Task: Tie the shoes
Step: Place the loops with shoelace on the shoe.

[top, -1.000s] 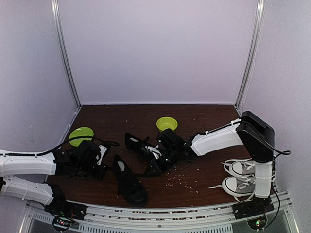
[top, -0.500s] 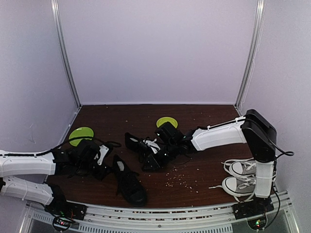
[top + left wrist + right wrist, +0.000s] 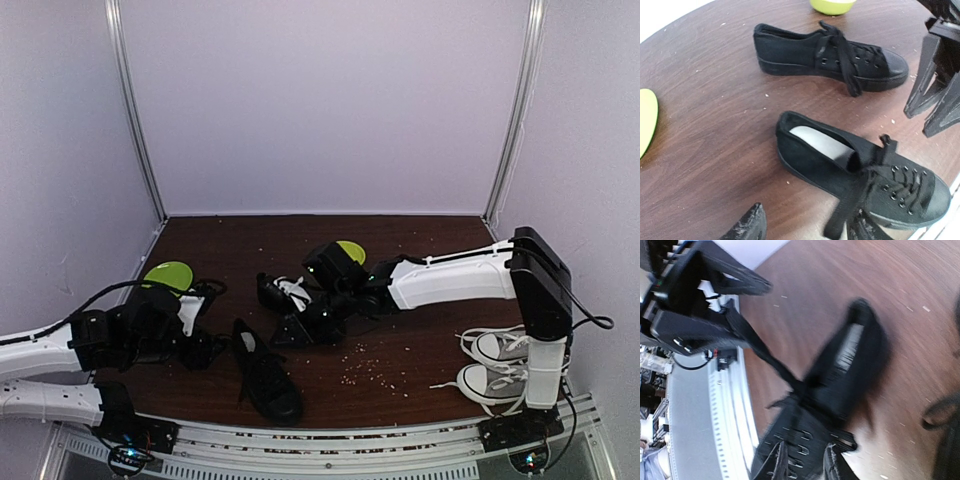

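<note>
Both untied on table (image 3: 715, 125): far shoe (image 3: 830, 55), near shoe (image 3: 865, 175); left end effector (image 3: 810, 212) spread, near shoe's lace (image 3: 842, 215) lying between its fingers; right end effector (image 3: 806, 444) slightly parted, view blurred; risk: thin lace slips pinch; hard pull drags shoe.

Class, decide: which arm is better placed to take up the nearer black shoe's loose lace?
Left, probably. The left pincer is open at the nearer shoe, its lace trailing between the fingers; the right pincer stands by the far shoe.

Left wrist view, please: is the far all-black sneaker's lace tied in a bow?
No, the black lace trails loose over the all-black sneaker.
</note>
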